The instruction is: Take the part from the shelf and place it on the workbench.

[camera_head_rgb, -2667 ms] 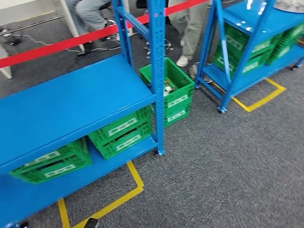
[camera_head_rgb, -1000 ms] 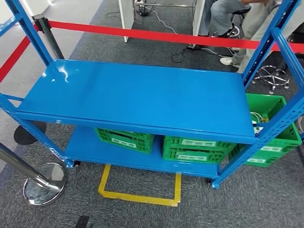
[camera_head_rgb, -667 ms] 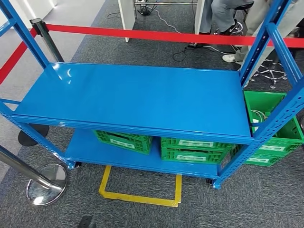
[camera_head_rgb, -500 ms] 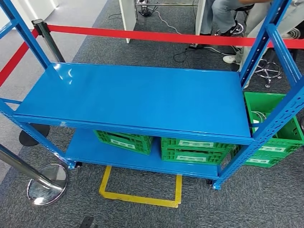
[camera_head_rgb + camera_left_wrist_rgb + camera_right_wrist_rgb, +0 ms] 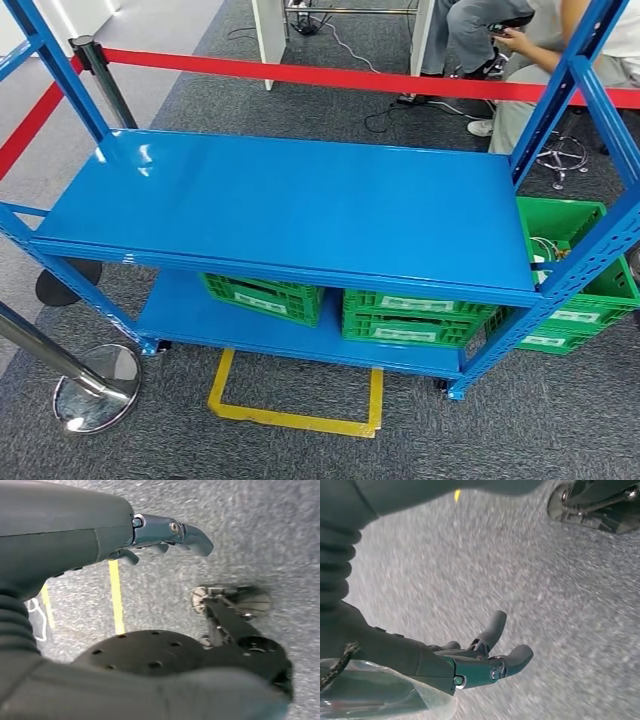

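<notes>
Shelf (image 5: 302, 205) spans mid-frame, crates (image 5: 411, 315) beneath. Left hand (image 5: 166, 532) and right hand (image 5: 486, 662) hang slack-fingered, holding nothing. Reaching low risks bumping the shelf edge.

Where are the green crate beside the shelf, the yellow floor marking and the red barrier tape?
green crate (image 5: 585, 318), head view, front wall.
yellow floor marking (image 5: 294, 419), head view, near strip.
red barrier tape (image 5: 317, 76), head view, middle of the band.

Crate contents (image 5: 545, 250) indistinct, frame-cropped.
</notes>
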